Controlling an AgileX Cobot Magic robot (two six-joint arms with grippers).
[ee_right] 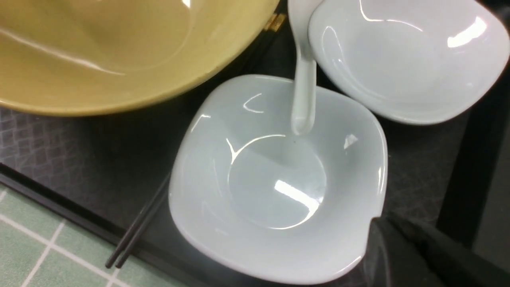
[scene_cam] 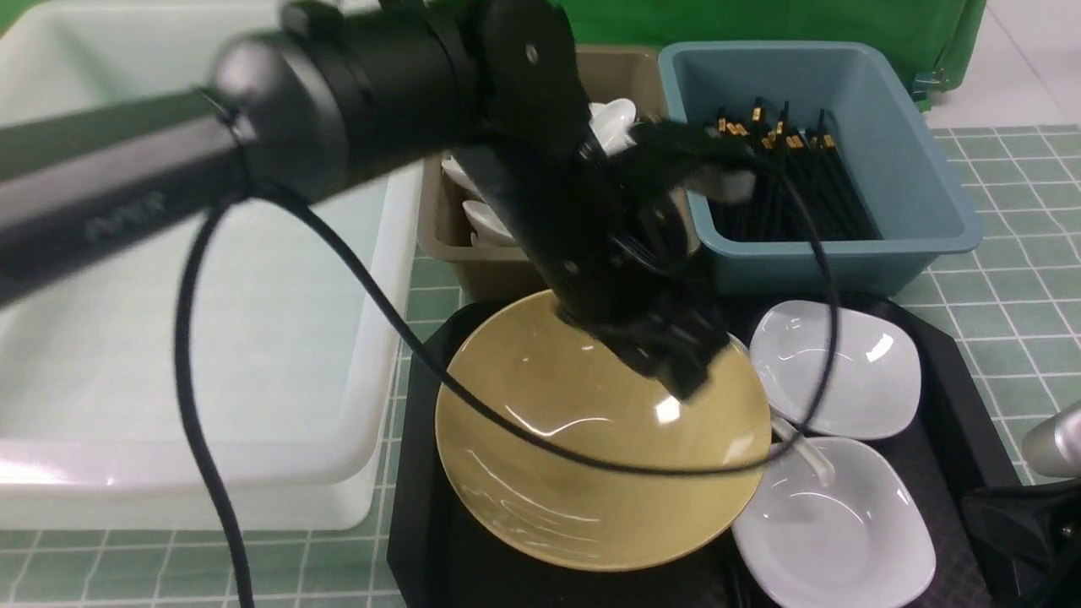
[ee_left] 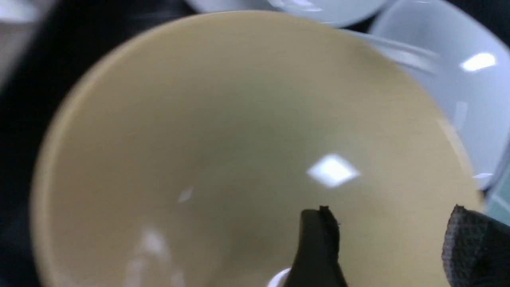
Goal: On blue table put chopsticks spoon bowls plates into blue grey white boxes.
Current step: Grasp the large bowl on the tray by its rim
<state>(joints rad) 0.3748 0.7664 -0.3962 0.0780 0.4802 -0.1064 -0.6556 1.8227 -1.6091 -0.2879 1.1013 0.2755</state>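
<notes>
The big tan bowl [scene_cam: 557, 439] sits on a black tray, and my left gripper [ee_left: 392, 229] hangs open over its inside with nothing between the fingers. To the bowl's right lie two white plates [scene_cam: 836, 367] [scene_cam: 836, 528]. A white spoon [ee_right: 305, 87] lies between them, its handle resting over the nearer plate [ee_right: 259, 179]. Two black chopsticks [ee_right: 139, 227] poke out from under that plate. My right gripper [ee_right: 376, 223] is shut and empty beside that plate's rim. More chopsticks [scene_cam: 785, 169] lie in the blue box [scene_cam: 929, 169], and white spoons [scene_cam: 486, 219] in the grey box [scene_cam: 439, 228].
The large white tub [scene_cam: 169, 338] stands empty at the left, next to the black tray [scene_cam: 422, 473]. My left arm and its cable cross above the tub and the bowl. The blue table [scene_cam: 1005, 312] shows around the tray and boxes.
</notes>
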